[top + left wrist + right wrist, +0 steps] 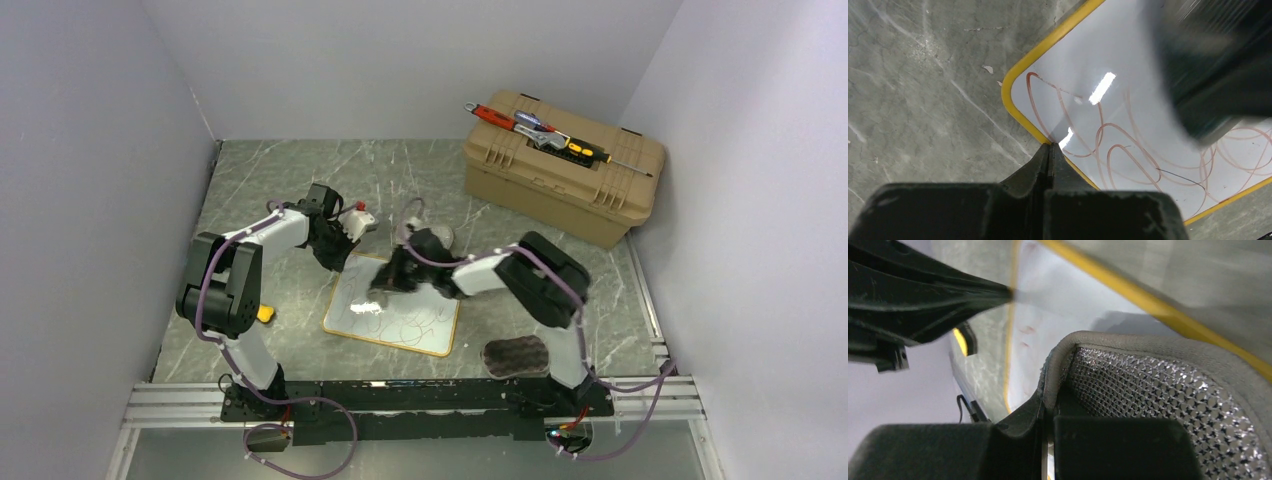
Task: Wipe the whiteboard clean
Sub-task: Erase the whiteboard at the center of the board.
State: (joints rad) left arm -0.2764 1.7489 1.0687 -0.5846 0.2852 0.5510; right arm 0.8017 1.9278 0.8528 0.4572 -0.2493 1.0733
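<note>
You had the whiteboard (392,305) lying flat near the middle of the table (260,180), between the two arms, its yellow frame turned slightly askew to the table edge. Your left gripper (1050,150) was clenched on nothing, its joined tips set down on the yellow frame near a rounded corner. That reads as a brace, pinning the board so that it would not slide under the wiping. Your right gripper (1047,410) was clamped on the edge of a grey-bordered mesh pad (1148,390), and the pad hung over the middle of the white surface. In the left wrist view that arm showed only as a dark blur across the board, which suggests you were mid-stroke. Reddish-brown scribbled loops (1128,145) covered the nearer part of the board, so by my judgement most of the erasing was not yet done. A second dark oval pad (515,357) lay on the table by the right arm's base, well apart from the board. The table top was grey marbled stone-look, scuffed with pale streaks and a few small flecks. A tan toolbox (560,165) stood at the far right corner with a red-handled adjustable wrench and other hand tools lying on its lid. Plain pale walls (90,150) closed in three sides, and an aluminium rail (170,405) ran along the near edge under the arm bases.
</note>
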